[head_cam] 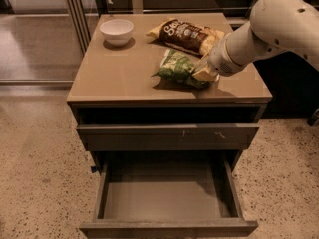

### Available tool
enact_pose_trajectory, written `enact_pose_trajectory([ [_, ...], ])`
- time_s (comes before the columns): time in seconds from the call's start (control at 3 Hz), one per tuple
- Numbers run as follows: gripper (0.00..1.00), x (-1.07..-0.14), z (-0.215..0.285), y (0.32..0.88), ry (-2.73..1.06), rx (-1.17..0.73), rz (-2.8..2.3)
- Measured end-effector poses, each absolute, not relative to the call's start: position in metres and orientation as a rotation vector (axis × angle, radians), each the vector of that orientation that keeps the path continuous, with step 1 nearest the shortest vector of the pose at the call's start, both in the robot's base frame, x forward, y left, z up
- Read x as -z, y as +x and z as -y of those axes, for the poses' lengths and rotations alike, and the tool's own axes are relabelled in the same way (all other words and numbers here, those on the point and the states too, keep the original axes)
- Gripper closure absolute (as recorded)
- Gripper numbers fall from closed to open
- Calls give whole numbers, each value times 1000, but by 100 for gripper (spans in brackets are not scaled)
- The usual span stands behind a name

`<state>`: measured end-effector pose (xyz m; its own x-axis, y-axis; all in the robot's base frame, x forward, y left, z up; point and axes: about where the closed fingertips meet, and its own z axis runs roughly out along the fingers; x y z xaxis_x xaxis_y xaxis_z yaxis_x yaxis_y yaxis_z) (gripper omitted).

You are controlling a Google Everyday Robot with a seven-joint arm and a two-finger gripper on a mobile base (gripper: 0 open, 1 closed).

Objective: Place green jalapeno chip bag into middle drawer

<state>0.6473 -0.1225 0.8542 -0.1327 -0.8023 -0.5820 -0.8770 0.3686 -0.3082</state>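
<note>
The green jalapeno chip bag (178, 67) is on the right half of the cabinet top (119, 78), with its right end raised and a shadow under it. My gripper (205, 73) is at the bag's right end, shut on it, and the white arm reaches in from the upper right. The middle drawer (167, 199) is pulled out wide open below, near the bottom of the view. Its grey floor is bare and its front (169, 228) is plain.
A white bowl (116, 30) stands at the back left of the top. A larger brown-and-yellow chip bag (187, 34) lies at the back right, just behind the green one. A shut drawer front with pale scratches (167, 136) sits above the open drawer. Glass panels stand to the left.
</note>
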Motion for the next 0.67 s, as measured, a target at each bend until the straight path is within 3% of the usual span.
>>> enact_pose_trajectory([
  [0.33, 100, -871, 122, 630, -1511, -183, -1899],
  [0.67, 100, -899, 112, 597, -1630, -264, -1799],
])
